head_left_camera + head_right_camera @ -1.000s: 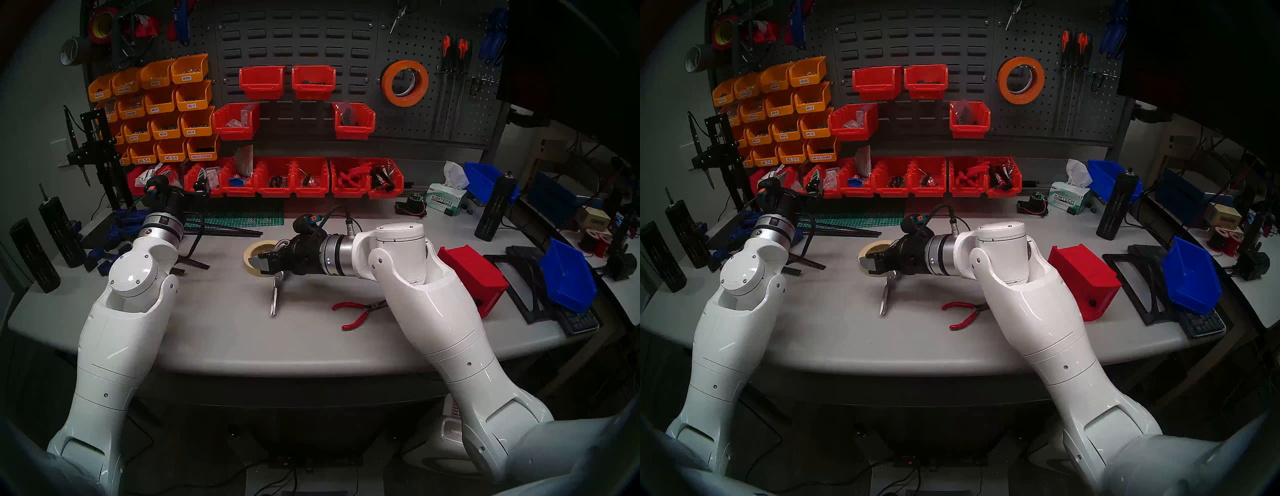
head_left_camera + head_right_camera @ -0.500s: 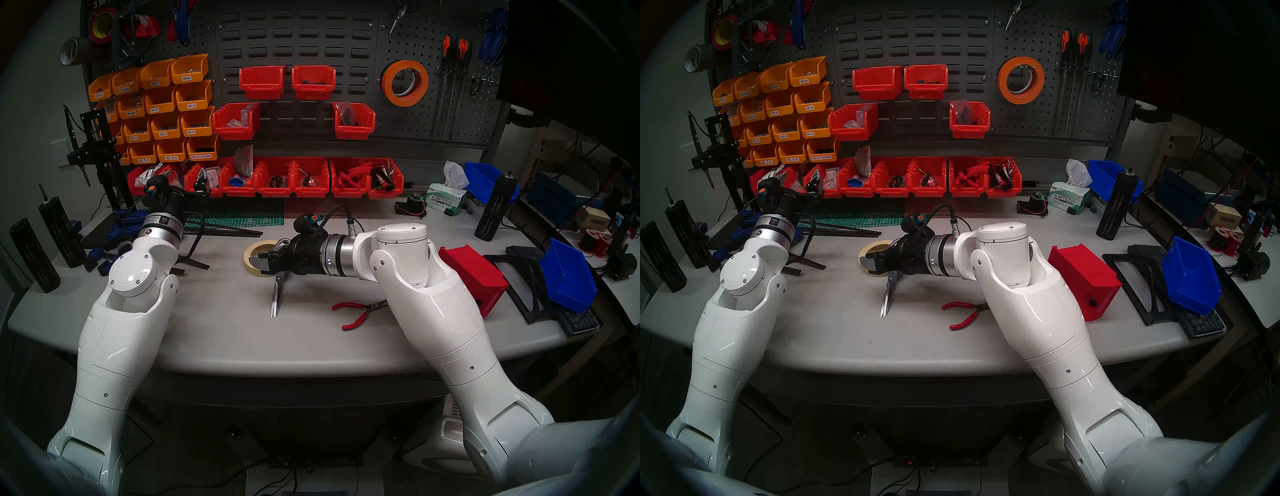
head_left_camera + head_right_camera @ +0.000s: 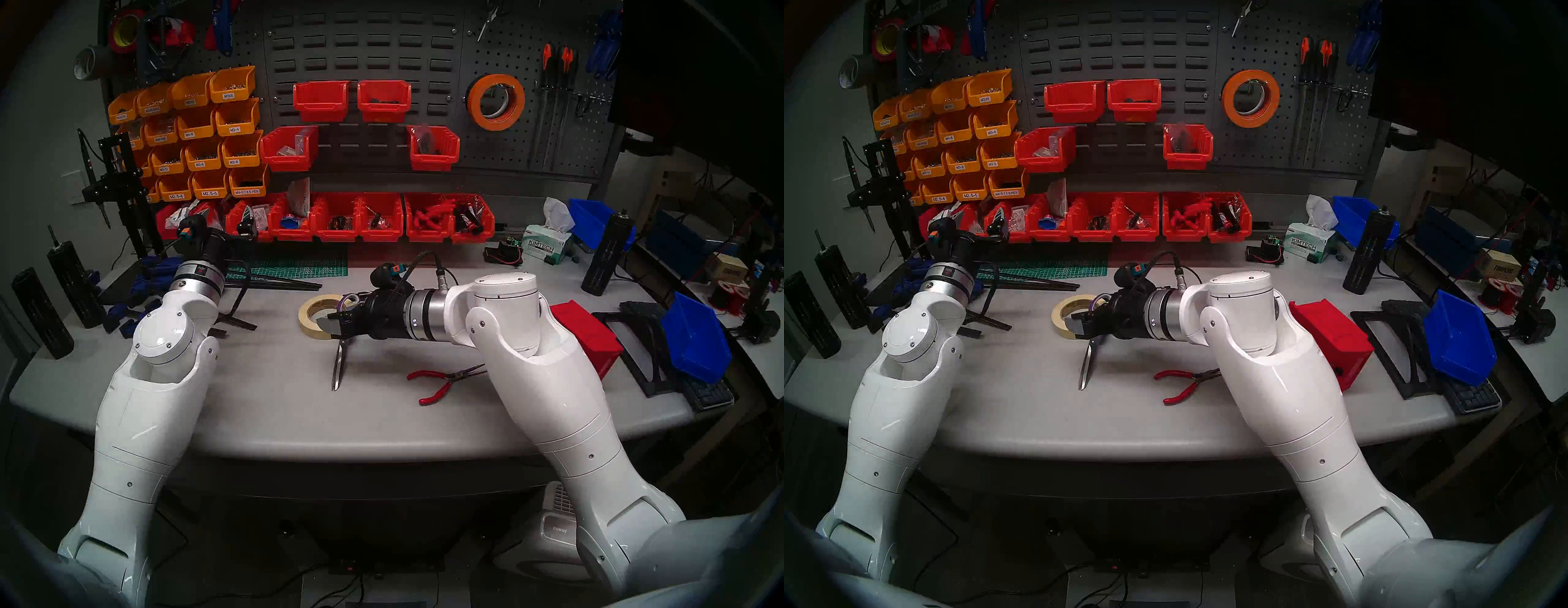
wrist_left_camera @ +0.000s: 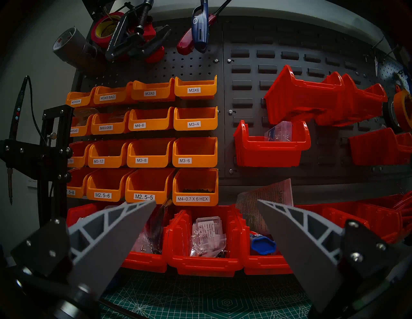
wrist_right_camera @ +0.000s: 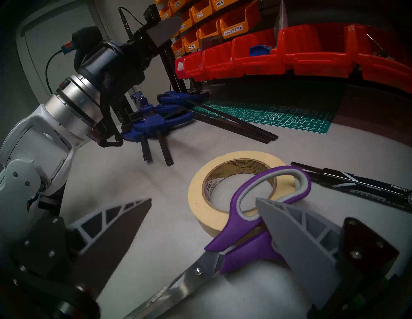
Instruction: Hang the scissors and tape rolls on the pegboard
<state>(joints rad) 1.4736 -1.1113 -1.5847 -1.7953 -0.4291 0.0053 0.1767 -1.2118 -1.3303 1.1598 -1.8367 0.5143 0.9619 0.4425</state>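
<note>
The purple-handled scissors (image 5: 245,211) lie on the table, blades (image 3: 338,366) toward me, with one handle loop resting on the cream tape roll (image 3: 312,318), which also shows in the right wrist view (image 5: 200,200). My right gripper (image 5: 202,199) is open over them; one fingertip (image 5: 274,213) sits in that loop, the other is beside the roll. The orange tape roll (image 3: 496,101) hangs on the pegboard (image 3: 509,157), with a black roll (image 4: 389,113) behind it. My left gripper (image 4: 206,201) is open and empty, facing the bins at the back left.
Red-handled pliers (image 3: 441,382) lie right of the scissors. A black marker (image 5: 356,185) lies behind the tape. A tipped red bin (image 3: 589,339) and a blue bin (image 3: 695,339) stand right. Blue clamps (image 5: 156,115) and a green mat (image 3: 297,265) are back left.
My right gripper has drawn back a little to the right. The purple handle now shows on the cream roll and the pliers are less covered. The left arm has not moved.
</note>
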